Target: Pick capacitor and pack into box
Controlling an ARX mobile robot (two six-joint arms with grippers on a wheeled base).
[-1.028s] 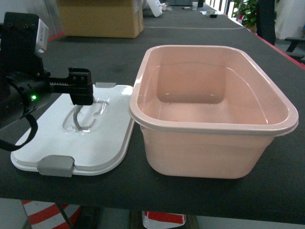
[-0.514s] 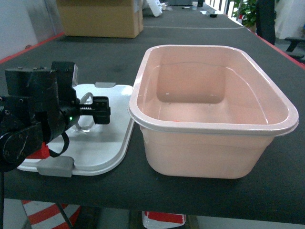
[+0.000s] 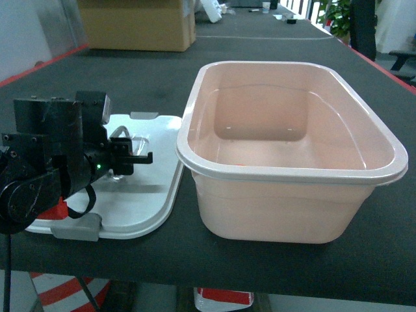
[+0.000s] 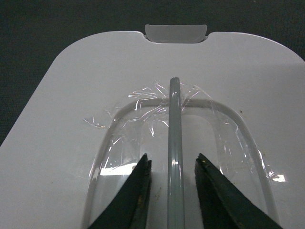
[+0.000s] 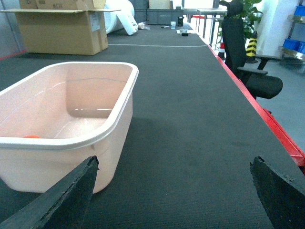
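Pale pink plastic makes up the box [image 3: 292, 153], which is seen in the head view standing open on the dark worktop [image 3: 273, 49], with its white lid [image 3: 140, 195] laid flat just beside it on the left; the left hand [image 3: 133, 158] is held low over the lid's raised grey handle [image 3: 121, 135]. No capacitor can be made out in this view. In the left wrist view the handle [image 4: 175, 157] is shown running between the two dark fingers [image 4: 136, 195], which stand slightly apart on either side without touching it, so nothing is gripped. The lid is judged light, stiff and smooth (crinkled clear film lies over the handle recess and may slip), and the thin handle bar is the natural place to be taken. In the right wrist view the right hand [image 5: 174, 195] is spread wide and empty, and a small orange thing [image 5: 31, 137] is glimpsed inside the box.
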